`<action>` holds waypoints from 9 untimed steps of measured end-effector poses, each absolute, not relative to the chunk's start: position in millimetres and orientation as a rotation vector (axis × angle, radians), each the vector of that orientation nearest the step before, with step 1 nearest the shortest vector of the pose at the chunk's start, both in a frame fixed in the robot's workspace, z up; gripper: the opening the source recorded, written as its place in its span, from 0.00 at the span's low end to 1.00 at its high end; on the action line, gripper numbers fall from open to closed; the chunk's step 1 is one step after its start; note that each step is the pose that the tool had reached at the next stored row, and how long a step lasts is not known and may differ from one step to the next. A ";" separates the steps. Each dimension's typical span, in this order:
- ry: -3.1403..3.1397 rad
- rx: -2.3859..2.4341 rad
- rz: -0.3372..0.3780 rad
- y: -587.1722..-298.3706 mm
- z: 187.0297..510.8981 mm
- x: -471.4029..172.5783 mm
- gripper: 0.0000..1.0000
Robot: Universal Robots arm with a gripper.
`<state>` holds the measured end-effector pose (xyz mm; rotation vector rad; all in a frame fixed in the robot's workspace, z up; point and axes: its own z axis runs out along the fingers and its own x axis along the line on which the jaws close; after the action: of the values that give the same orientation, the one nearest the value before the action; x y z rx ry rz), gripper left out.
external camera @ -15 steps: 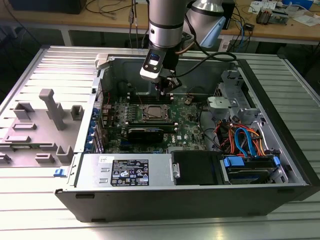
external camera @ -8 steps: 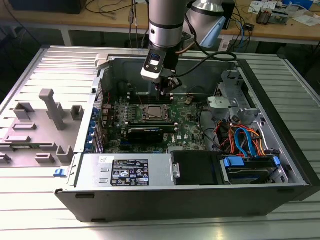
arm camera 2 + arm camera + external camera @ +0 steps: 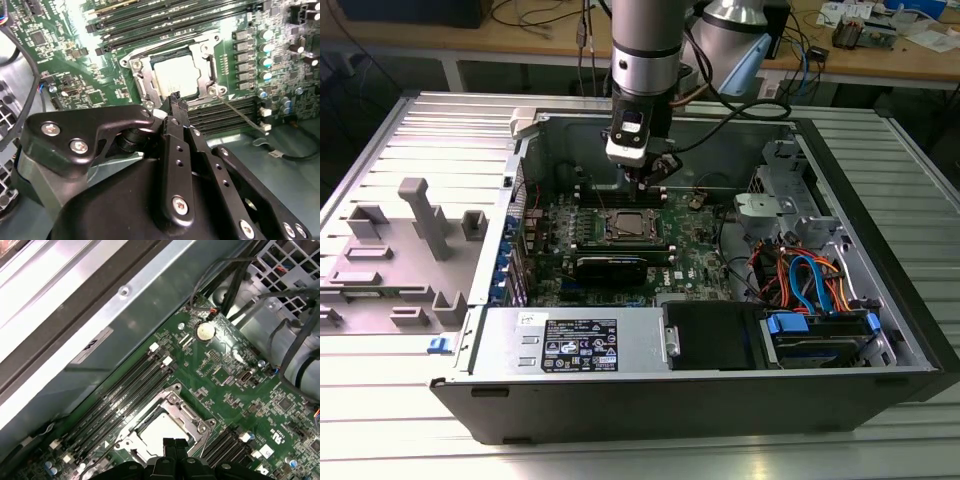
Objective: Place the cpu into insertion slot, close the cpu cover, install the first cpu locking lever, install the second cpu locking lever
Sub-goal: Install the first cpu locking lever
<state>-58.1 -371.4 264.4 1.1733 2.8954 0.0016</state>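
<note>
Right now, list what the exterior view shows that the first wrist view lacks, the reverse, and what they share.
Exterior view adds the open computer case, its labelled power supply, blue drive cables and a grey fixture tray. First wrist view adds a closer look at the round coin battery. Both share the cpu under the cpu cover, the memory slots and the tool.

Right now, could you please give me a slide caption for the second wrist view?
The hand poised above the cpu, seated in the insertion slot beneath the lowered cpu cover.

A grey ribbed metal table (image 3: pixel 390 430) lies below the gripper (image 3: pixel 647 184). A wooden bench (image 3: pixel 890 62) with wires (image 3: pixel 535 17) stands far behind it.
</note>
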 end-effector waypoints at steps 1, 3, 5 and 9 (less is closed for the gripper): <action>2.897 1.170 0.002 -371.5 264.5 -60.3 0.11; 2.906 1.147 0.003 -371.4 264.4 -61.4 0.11; 2.935 1.071 0.003 -371.5 264.4 -61.4 0.11; 2.983 0.929 0.005 -371.5 264.4 -61.5 0.11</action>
<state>-61.5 -371.5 264.4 0.9295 2.9830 0.0047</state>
